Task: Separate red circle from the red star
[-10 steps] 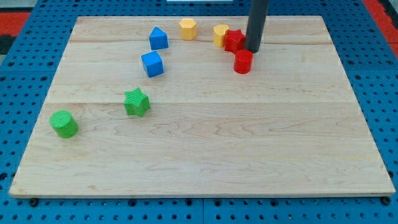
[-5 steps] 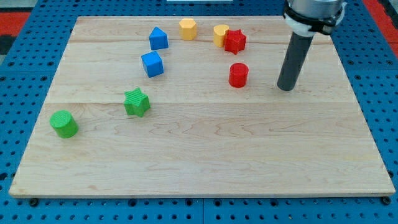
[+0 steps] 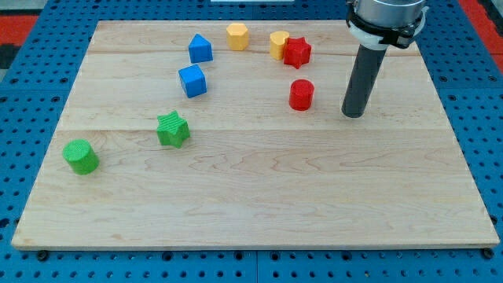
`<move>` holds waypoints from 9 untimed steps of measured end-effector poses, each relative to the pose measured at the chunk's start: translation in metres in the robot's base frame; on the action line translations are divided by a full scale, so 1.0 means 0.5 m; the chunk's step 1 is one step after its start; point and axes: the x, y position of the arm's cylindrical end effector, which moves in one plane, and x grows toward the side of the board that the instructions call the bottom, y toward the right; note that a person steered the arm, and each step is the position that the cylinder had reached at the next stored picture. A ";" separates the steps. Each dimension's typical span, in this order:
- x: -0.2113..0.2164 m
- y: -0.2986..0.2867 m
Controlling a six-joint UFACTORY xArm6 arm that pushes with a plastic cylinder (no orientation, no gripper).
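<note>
The red circle, a short red cylinder, stands right of the board's middle near the view's top. The red star lies above it, apart from it by about half a block's width, and touches a yellow block on its left. My tip rests on the board to the right of the red circle and slightly lower, with a clear gap between them. The rod rises up to the arm at the view's top right.
A yellow hexagon block sits at the top centre. Two blue blocks lie left of it. A green star and a green cylinder lie at the left. The wooden board sits on a blue pegboard.
The red circle slid down, away from the red star. My tip moved from beside the star down to the right, then slightly left toward the circle.
</note>
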 end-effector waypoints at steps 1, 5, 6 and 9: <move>0.000 0.000; -0.019 0.105; -0.025 0.060; -0.251 0.052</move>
